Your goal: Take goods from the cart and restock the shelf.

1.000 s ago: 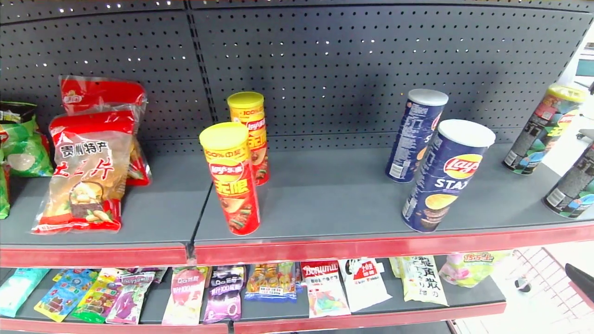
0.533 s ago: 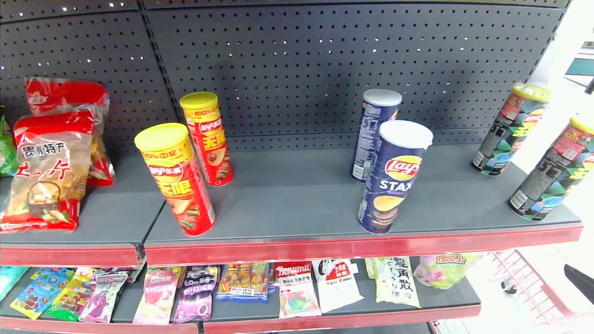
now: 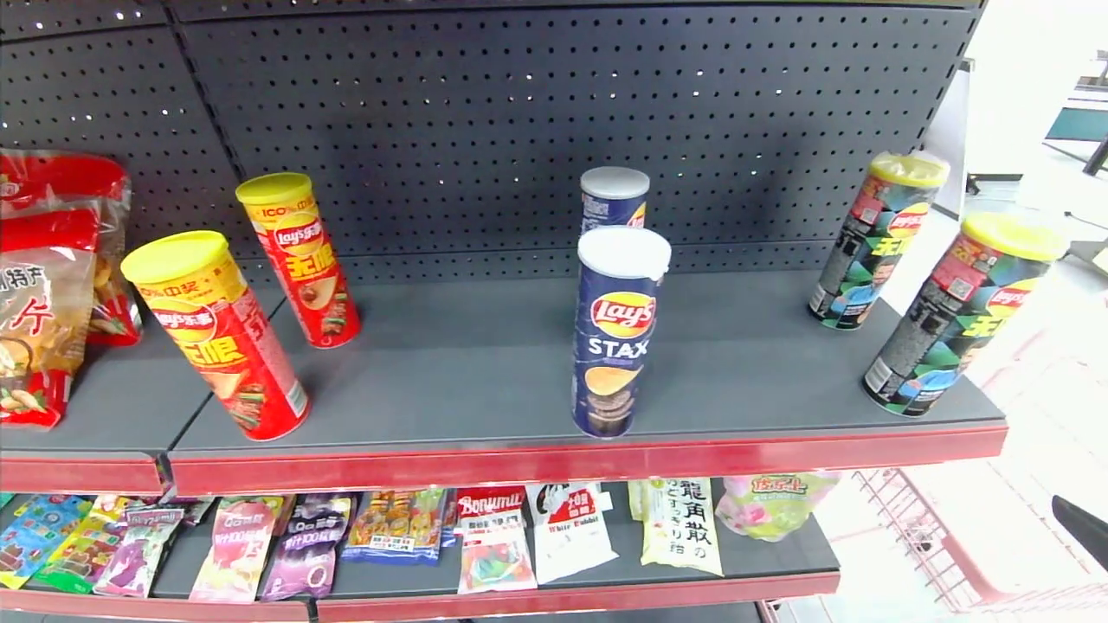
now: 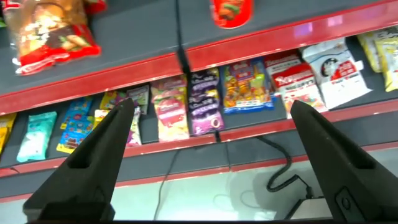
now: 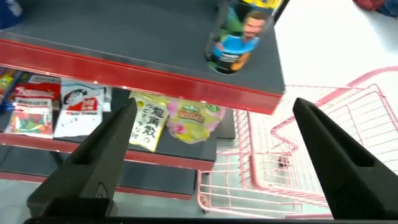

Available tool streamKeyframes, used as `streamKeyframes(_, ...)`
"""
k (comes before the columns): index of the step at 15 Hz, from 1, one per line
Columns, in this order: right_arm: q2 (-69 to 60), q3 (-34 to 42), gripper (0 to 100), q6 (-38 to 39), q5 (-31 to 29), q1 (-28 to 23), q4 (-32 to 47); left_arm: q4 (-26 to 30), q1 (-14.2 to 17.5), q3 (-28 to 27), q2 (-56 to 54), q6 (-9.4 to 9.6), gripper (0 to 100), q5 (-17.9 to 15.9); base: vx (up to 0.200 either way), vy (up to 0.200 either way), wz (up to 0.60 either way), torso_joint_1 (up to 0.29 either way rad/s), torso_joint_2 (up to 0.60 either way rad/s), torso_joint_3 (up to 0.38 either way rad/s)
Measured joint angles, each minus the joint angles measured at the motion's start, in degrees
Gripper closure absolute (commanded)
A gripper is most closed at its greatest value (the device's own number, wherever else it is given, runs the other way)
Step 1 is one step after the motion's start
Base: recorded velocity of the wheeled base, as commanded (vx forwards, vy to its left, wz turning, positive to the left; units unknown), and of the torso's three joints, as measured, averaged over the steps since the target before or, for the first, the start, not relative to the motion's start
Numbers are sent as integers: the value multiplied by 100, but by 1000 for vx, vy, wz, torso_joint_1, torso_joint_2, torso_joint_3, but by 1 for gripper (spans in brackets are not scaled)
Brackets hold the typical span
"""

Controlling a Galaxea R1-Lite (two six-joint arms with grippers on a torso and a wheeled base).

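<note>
- Six snack cans stand on the upper shelf point(image 3: 519, 459), in three pairs running front to back.
- At the left of the head view you have the front red can point(image 3: 216, 333) and the rear red can point(image 3: 299, 260), both with yellow lids.
- In the middle, the front blue can point(image 3: 619, 333) stands near the shelf edge, with the rear blue can point(image 3: 613, 199) just behind it.
- At the right, the front black-and-green can point(image 3: 961, 316) sits by the shelf's end, and the rear black-and-green can point(image 3: 874, 242) stands nearer the back panel.
- Red snack bags point(image 3: 43, 285) lean at the far left edge.
- The lower shelf point(image 3: 563, 597) holds a row of flat packets point(image 3: 389, 528).
- The pink wire cart point(image 3: 930, 541) is at the lower right, beyond the shelf's end; you can't really tell from here what lies in it.
- Your left gripper point(image 4: 212, 104) is spread wide and holds nothing, facing the packets.
- Your right gripper point(image 5: 214, 104) is likewise spread and holds nothing, facing the shelf's end and the cart.
</note>
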Motion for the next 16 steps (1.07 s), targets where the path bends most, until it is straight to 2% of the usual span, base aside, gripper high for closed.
streamKeyframes(3,-6,4,0,0,-2,0,-2,0,0,0,0,0,0,-2,0,-200,0,2,2,-1)
streamKeyframes(7,-9,4,0,0,1,2,-35,4,9,2,-13,12,0,5,0,0,0,0,0,0)
streamKeyframes(13,-45,0,0,39,-10,-13,-54,9,1,17,-77,269,0,7,0,0,0,0,0,0)
streamKeyframes(16,-54,2,0,44,-16,-15,-54,6,4,102,-195,296,0,7,0,0,0,0,0,0)
